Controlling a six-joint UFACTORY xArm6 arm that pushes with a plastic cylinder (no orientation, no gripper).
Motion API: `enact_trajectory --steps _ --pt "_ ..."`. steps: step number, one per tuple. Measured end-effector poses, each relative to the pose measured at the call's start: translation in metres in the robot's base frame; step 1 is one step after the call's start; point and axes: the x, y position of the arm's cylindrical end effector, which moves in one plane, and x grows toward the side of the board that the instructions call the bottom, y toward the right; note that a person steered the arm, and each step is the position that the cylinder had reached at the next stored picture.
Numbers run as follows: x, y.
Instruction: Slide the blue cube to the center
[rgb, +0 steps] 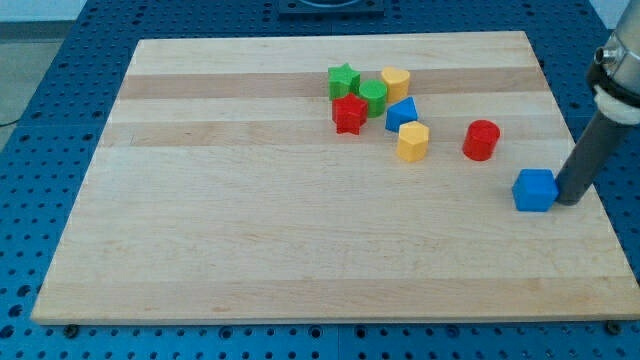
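The blue cube (535, 190) sits near the view's right edge of the wooden board (250, 250). My tip (569, 200) is at the end of the dark rod, just to the right of the blue cube, touching or almost touching its right side. The rod rises up and to the right, out of the view.
A cluster lies at the upper middle: a green star (343, 80), a green cylinder (373, 96), a yellow block (395, 83), a red star (349, 114), a second blue block (401, 113) and a yellow hexagonal block (412, 141). A red cylinder (481, 140) stands right of them.
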Motion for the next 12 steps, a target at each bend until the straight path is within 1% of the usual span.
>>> enact_trajectory --steps 1,2,3,4,5,6,7,8,10,11,12 --pt "0.016 -0.015" --pt "0.009 -0.049" --pt "0.003 -0.064" --pt "0.000 -0.043" --pt "-0.011 0.001" --pt "-0.013 -0.001" --pt "-0.013 -0.029" --pt "-0.013 -0.045" --pt "-0.023 -0.011" --pt "-0.023 -0.020" --pt "-0.023 -0.042"
